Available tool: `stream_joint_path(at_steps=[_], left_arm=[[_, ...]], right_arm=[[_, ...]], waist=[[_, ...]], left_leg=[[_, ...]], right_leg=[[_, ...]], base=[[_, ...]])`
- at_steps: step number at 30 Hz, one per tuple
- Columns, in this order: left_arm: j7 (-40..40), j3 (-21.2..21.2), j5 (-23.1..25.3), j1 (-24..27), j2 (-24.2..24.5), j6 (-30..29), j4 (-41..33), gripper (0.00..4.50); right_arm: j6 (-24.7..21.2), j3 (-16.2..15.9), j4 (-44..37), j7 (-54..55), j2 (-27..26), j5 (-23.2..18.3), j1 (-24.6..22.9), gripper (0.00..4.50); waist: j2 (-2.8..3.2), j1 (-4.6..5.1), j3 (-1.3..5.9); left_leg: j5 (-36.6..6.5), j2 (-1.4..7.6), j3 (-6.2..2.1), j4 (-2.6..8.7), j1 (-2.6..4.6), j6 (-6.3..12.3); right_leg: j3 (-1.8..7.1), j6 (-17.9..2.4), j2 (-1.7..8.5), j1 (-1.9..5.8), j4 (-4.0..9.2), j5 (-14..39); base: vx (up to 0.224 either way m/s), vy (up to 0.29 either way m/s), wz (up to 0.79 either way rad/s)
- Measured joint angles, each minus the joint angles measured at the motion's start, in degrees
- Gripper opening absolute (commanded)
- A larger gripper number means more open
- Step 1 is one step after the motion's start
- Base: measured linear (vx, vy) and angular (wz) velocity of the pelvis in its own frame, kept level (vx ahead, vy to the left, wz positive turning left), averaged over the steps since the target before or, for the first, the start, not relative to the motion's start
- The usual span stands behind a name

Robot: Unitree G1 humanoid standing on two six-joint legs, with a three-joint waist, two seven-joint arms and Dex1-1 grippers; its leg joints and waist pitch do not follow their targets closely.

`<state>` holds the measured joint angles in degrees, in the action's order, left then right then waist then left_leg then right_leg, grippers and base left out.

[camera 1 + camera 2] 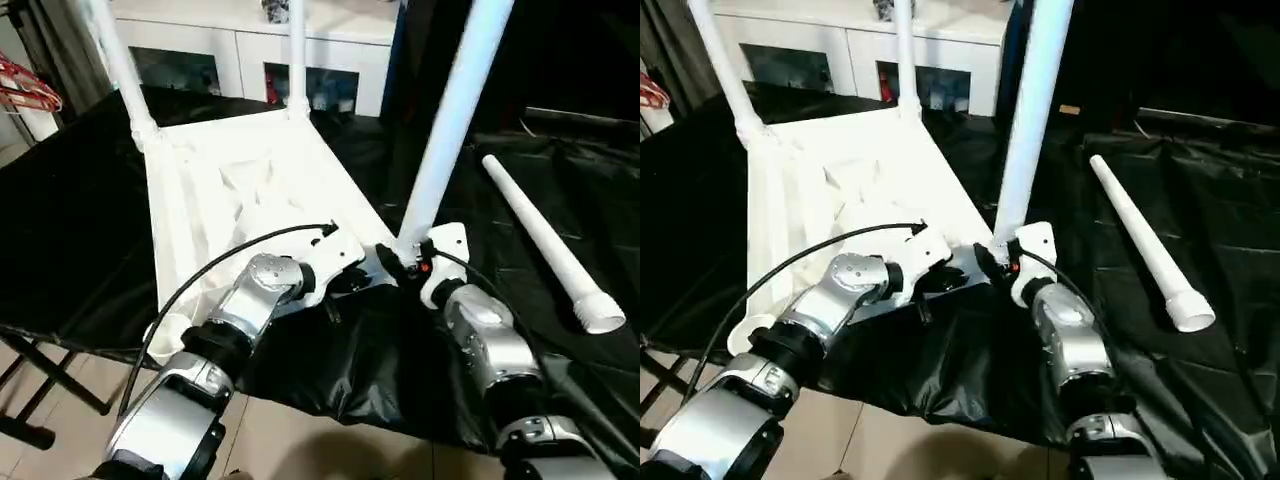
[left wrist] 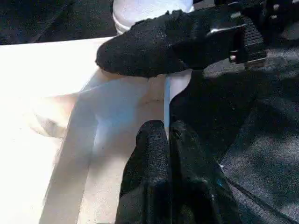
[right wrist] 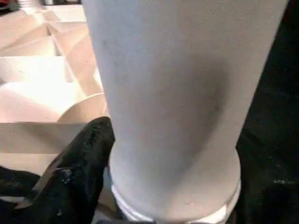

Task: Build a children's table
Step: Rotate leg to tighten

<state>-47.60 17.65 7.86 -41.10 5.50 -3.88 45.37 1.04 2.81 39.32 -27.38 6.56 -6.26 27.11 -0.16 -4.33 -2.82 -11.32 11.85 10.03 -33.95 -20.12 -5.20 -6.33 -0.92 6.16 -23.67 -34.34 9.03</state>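
The white table top (image 1: 250, 190) lies upside down on a black-covered bench, ribs facing up. Two legs (image 1: 120, 60) (image 1: 297, 50) stand in its far corner sockets. A third leg (image 1: 450, 130) rises a little tilted from the near right corner, and my right gripper (image 1: 405, 262) sits around its base (image 3: 177, 93). My left gripper (image 2: 167, 128) is shut on the thin near rim of the table top, just left of that corner. A fourth leg (image 1: 545, 240) lies loose on the black cloth to the right.
The near left corner socket (image 1: 165, 335) stands empty by the bench's front edge. A white cabinet with glass doors (image 1: 250, 60) stands behind the bench. Red hangers (image 1: 25, 85) show at the far left. The black cloth (image 1: 80, 220) runs wide on both sides.
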Motion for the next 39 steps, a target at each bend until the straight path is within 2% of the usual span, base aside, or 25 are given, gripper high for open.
stream_joint_path(at_steps=[4, 12, 18, 25, 29, 34, 39], left_arm=[[-5.92, 0.47, -0.81, 1.38, 2.50, 1.03, -2.82, 0.00], [-17.73, 1.18, -3.83, 2.89, 7.86, 3.20, -5.27, 0.00], [-23.18, 1.73, -4.57, 3.19, 10.12, 3.97, -6.47, 0.00], [-29.11, 2.86, -5.46, 3.50, 12.28, 4.32, -7.50, 0.00], [-29.61, 2.97, -5.45, 3.50, 12.33, 4.34, -7.50, 0.00], [-28.73, 2.91, -5.47, 3.53, 11.92, 4.28, -7.21, 0.00], [-22.00, 2.28, -4.11, 2.78, 9.18, 3.96, -4.76, 0.00]], right_arm=[[-1.07, -1.97, -0.88, -6.93, 2.02, -0.56, -0.06, 3.98], [-3.48, -7.78, -6.45, -28.46, 11.43, -2.50, -2.08, 3.98], [-4.92, -9.72, -8.81, -37.12, 14.15, -3.87, -2.90, 3.98], [-5.98, -12.18, -11.06, -44.34, 15.96, -5.23, -3.32, 3.20], [-5.92, -12.19, -11.32, -44.30, 15.91, -5.23, -3.62, 2.88], [-6.02, -11.00, -12.44, -42.77, 14.92, -5.41, -5.41, 2.74], [-6.00, -7.66, -11.54, -34.21, 12.16, -5.32, -6.64, 2.72]], waist=[[0.07, -0.22, -0.04], [0.04, -0.99, -0.08], [0.00, -1.66, -0.10], [0.01, -2.37, -0.10], [0.01, -2.34, -0.10], [0.03, -2.36, -0.07], [0.01, -1.92, -0.07]], left_leg=[[0.00, 0.01, -0.02, 0.10, -0.03, 0.00], [0.16, 0.02, 0.01, 0.06, -0.20, 0.34], [0.19, 0.04, 0.05, -0.03, -0.18, 0.38], [0.18, 0.05, 0.05, -0.02, -0.19, 0.33], [0.15, 0.04, 0.10, -0.02, -0.18, 0.27], [0.15, 0.04, 0.10, -0.02, -0.15, 0.26], [0.13, -0.01, 0.17, 0.00, 0.11, 0.23]], right_leg=[[-0.01, -0.21, -0.02, -0.03, 0.00, -0.11], [0.01, -0.23, -0.02, -0.10, 0.14, -0.08], [0.06, -0.24, -0.02, -0.13, 0.15, -0.08], [0.08, -0.23, -0.02, -0.09, 0.15, -0.08], [0.16, -0.23, -0.02, -0.05, 0.14, -0.08], [0.17, -0.21, -0.02, 0.03, 0.17, -0.07], [0.37, 0.17, -0.02, 0.41, 0.21, 0.16]], base=[[0.000, 0.000, 0.00], [0.000, 0.000, 0.00], [0.000, 0.000, 0.00], [0.000, 0.000, 0.00], [0.000, 0.000, 0.00], [0.000, 0.000, 0.00], [0.000, 0.000, 0.00]])
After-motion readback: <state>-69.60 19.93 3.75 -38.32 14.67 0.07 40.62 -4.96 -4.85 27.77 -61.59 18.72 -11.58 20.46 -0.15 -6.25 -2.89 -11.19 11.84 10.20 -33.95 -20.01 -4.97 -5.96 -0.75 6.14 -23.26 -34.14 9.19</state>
